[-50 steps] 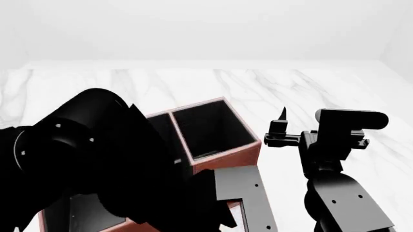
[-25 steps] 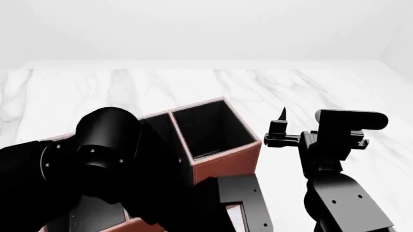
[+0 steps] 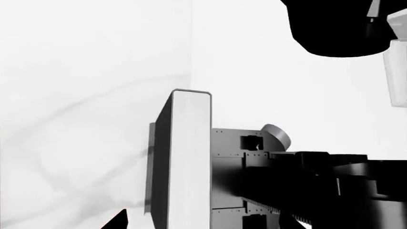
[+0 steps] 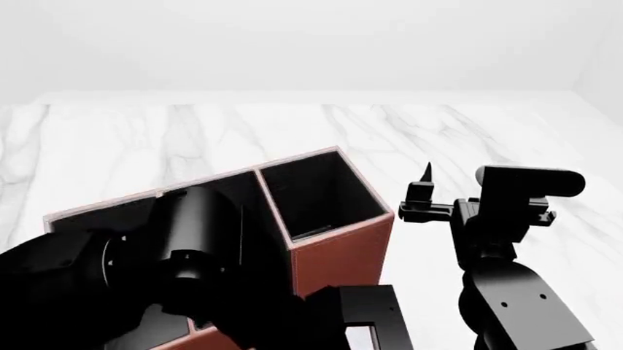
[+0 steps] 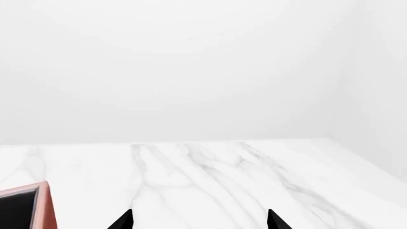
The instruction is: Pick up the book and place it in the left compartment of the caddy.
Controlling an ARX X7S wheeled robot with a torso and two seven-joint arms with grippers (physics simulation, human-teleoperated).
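White marbled bench (image 4: pixel 292 124) carrying the caddy (image 4: pixel 341 244), beside which the left claw (image 3: pixel 190 191) sits open around the book (image 3: pixel 188 157) on edge, presumably to suit the narrow left compartment, hidden beneath that arm; right claw (image 5: pixel 198 220) idles wide apart beside it.

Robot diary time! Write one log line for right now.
left gripper: open around book | right gripper: open, holding nothing | caddy: on marble table | book: not seen in caddy yet
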